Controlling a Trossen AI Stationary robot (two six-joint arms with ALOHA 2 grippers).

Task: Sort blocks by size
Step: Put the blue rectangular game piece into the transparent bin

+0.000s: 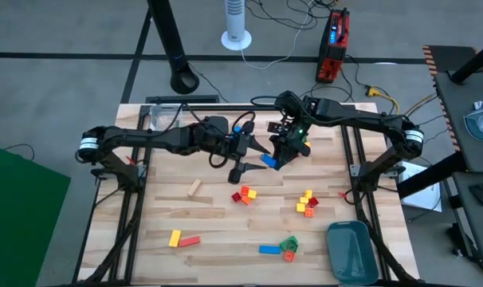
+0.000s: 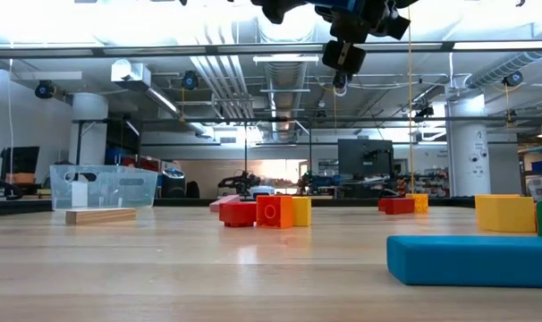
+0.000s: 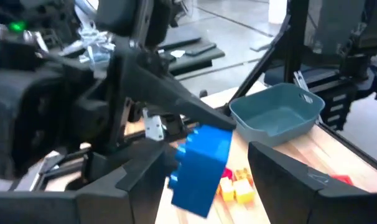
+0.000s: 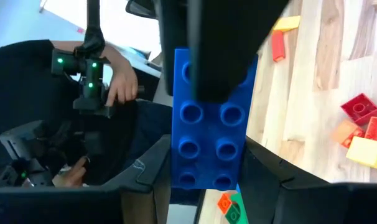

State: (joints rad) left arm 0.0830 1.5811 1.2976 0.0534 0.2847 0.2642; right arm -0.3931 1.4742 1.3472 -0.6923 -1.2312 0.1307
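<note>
Right gripper (image 1: 275, 158) in the high view holds a long blue block (image 1: 268, 160) above the table's middle, with the left gripper (image 1: 249, 158) just beside it, its dark fingers spread on either side of the block's end. Below them on the wooden table (image 1: 170, 211) lie a red, orange and yellow cluster (image 1: 243, 194), a second yellow and orange cluster (image 1: 307, 202), a yellow and red pair (image 1: 182, 238), a blue bar with green and orange bricks (image 1: 279, 248) and a plain wooden piece (image 1: 194, 188). A grey-blue tray (image 1: 351, 252) sits at the near right corner, a clear box (image 1: 163, 118) at the far left.

From table height, red, orange and yellow bricks (image 2: 266, 211) stand mid-table, a blue bar (image 2: 471, 260) lies close to the camera at right, and the clear box (image 2: 104, 187) rests at left behind the wooden piece (image 2: 101, 216).

Left wrist view: the blue block (image 3: 203, 167) hangs between two parted dark fingers (image 3: 129, 180), with the tray (image 3: 276, 114) beyond.

Right wrist view: the studded blue block (image 4: 208, 127) is pinched endwise, one dark finger (image 4: 221, 46) of the left gripper in front of its studded face. A person's hand (image 4: 121, 81) shows behind. No writing can be read anywhere.
</note>
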